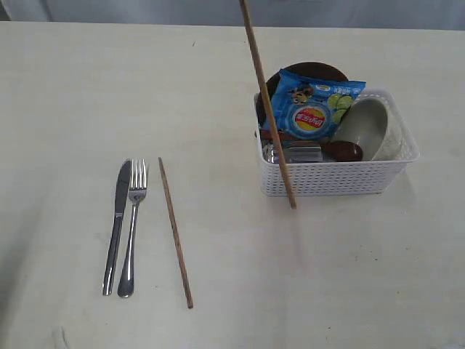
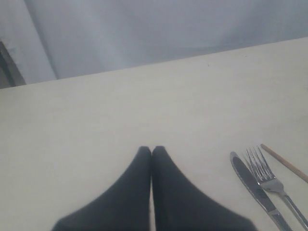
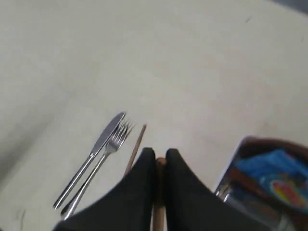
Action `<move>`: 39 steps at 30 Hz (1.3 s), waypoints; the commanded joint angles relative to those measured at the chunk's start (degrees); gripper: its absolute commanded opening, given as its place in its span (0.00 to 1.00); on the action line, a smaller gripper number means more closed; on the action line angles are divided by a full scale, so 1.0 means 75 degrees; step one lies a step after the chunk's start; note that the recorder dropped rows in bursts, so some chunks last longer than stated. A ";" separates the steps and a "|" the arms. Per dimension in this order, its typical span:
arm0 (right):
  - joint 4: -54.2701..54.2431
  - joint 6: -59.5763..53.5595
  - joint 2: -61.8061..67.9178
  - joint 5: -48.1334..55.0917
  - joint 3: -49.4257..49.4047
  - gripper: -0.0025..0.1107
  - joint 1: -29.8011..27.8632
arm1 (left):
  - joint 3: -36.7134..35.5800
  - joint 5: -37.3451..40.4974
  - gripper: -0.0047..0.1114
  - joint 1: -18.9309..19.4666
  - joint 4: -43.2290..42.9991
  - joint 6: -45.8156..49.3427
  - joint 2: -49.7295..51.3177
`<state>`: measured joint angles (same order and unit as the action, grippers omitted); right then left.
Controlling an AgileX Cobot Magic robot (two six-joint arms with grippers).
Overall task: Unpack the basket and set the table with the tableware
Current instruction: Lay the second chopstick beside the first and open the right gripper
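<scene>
The left gripper (image 2: pixel 152 151) hangs above the pale cream table (image 2: pixel 96 125), its two black fingers pressed together tip to tip with nothing between them. Beside it, a steel knife (image 2: pixel 252 185) and a fork (image 2: pixel 269 180) lie side by side, almost touching, with a wooden chopstick (image 2: pixel 284 163) just beyond the fork. All three lie well back from the table's edge, behind which hangs a grey backdrop (image 2: pixel 144 29).

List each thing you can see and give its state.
Knife: lying flat on the table.
Fork: lying flat beside the knife.
First chopstick: lying flat on the table.
Second chopstick: in the air, held by the right gripper.
Left gripper: shut, empty.
Basket: upright, partly full.
Bowl: tilted in the basket.
</scene>
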<state>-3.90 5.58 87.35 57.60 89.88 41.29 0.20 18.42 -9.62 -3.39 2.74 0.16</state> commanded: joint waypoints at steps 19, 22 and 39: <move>-0.4177 -0.1217 0.2541 -0.1177 -0.1372 0.02 -0.0063 | -0.0027 -0.0012 0.04 -0.0050 0.0088 0.0012 -0.0021; -0.4256 -0.1397 0.2969 -0.1569 -0.1372 0.02 -0.0063 | -0.0027 -0.0012 0.04 -0.0050 0.0088 0.0012 -0.0021; -0.3794 -0.1868 0.4629 -0.2295 -0.0068 0.02 -0.0077 | -0.0027 -0.0012 0.04 -0.0050 0.0088 0.0012 -0.0021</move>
<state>-33.63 -7.47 121.01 41.21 87.61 41.04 0.20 18.42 -9.62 -3.39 2.74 0.16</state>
